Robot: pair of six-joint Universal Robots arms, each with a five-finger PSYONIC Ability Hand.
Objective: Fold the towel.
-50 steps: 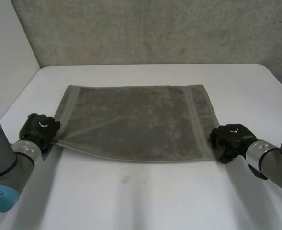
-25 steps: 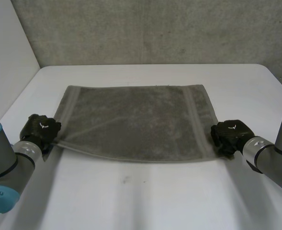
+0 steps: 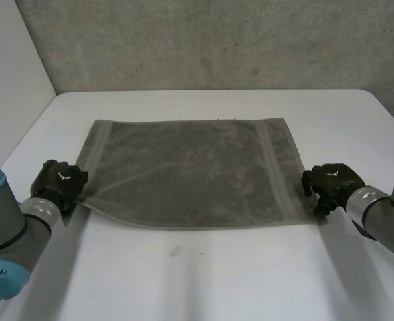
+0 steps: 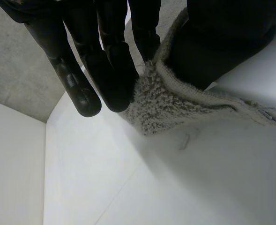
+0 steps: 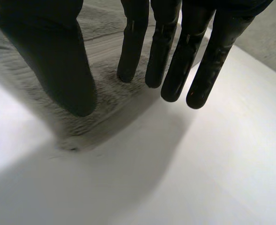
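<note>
Listing, left to right, each item placed against the towel:

1. Left hand (image 3: 61, 180) – at the towel's near left corner. Its wrist view shows the corner nipped between straight fingers (image 4: 110, 65) and the thumb (image 4: 222, 47). The hold sits close to the corner's tip, which appears raised a little off the table.

2. Towel (image 3: 190, 170) – grey-green terry, spread in a single layer across the middle of the white table (image 3: 203, 274), no fold made yet. A crease (image 3: 126, 182) runs from the held left corner slantwise into the cloth. Paler hem bands lie along both short sides.

3. Right hand (image 3: 332, 182) – at the towel's near right corner. Fingers (image 5: 175, 61) are straight and spread apart, and the thumb (image 5: 58, 61) stands off from them over the hem. Nothing is held. Whether the fingertips touch the cloth cannot be told.

Hazards, as judged:
- Uneven hold: only the left corner is secured. A lift begun before the right hand closes would drag the towel askew and slant the fold.
- Missed pinch: the right corner lies flat on the table, so closing fingers could skate over the pile or catch only the hem's lip.
- Shallow left hold: the cloth's weight may pull the corner free during the carry.
</note>
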